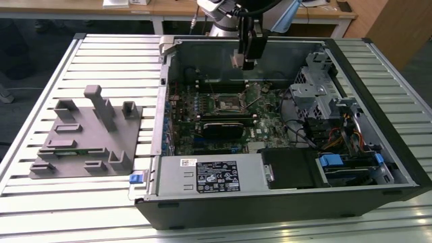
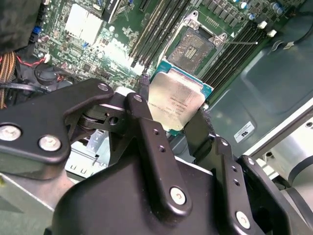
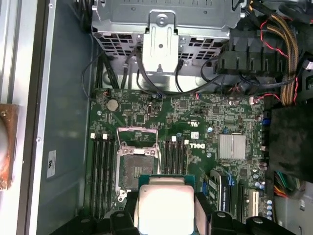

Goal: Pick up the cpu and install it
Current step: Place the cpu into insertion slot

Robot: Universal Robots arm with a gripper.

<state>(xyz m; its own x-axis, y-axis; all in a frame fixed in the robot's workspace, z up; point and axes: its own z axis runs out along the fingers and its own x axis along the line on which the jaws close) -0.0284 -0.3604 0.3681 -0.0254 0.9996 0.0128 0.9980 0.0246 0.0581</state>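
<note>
Exterior view shows us the black hand in the frame's upper middle, over the open dark computer case on the slatted metal table, clenched on the small square silvery-topped cpu, held above the empty motherboard socket.

Silvery cpu — black claw — green motherboard

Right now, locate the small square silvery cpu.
In the second wrist view the gripper clamps the cpu over the green motherboard, near its empty dark socket.
</note>
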